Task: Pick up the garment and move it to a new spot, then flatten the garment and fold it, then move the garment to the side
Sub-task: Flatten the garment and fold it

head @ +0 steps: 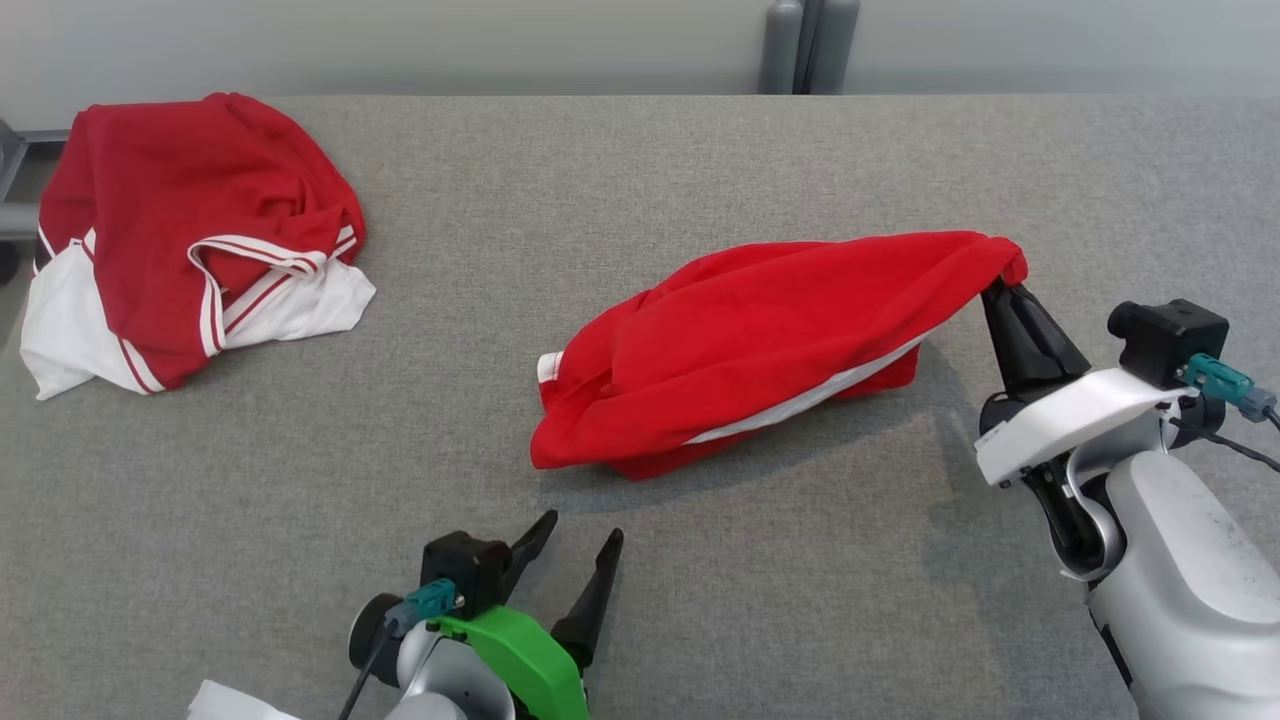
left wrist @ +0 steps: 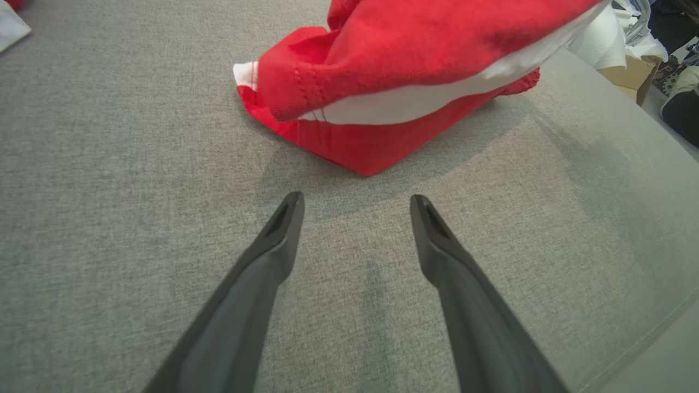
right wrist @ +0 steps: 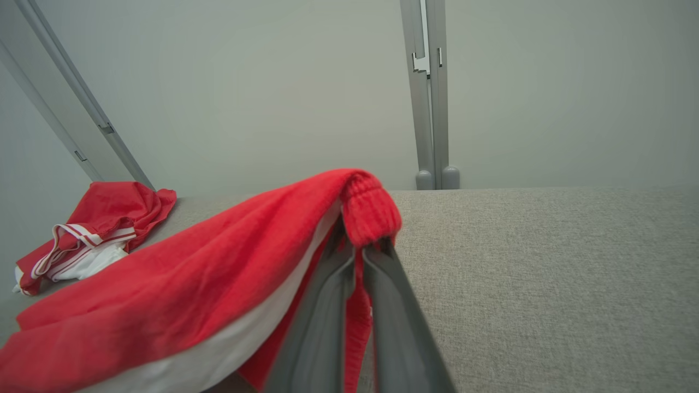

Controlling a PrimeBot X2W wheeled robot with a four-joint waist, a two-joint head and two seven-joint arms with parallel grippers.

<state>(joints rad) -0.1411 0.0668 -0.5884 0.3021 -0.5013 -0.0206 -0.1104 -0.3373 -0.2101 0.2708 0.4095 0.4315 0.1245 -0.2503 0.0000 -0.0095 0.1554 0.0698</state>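
Fingers (right wrist: 322, 327) of the right gripper (head: 1000, 288) pinch the garment (head: 760, 340) by its ribbed end, held raised while its bulk rests on the bench (head: 700, 150). Just beside it, the left gripper (head: 583, 527) is spread wide and empty. The pick-and-move step seems to be in hand. The next move calls for closing the left gripper on the garment's other end.

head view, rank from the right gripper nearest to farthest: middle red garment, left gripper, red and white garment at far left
1. middle red garment: pinched in the right gripper
2. left gripper: lower centre, open
3. red and white garment: far left
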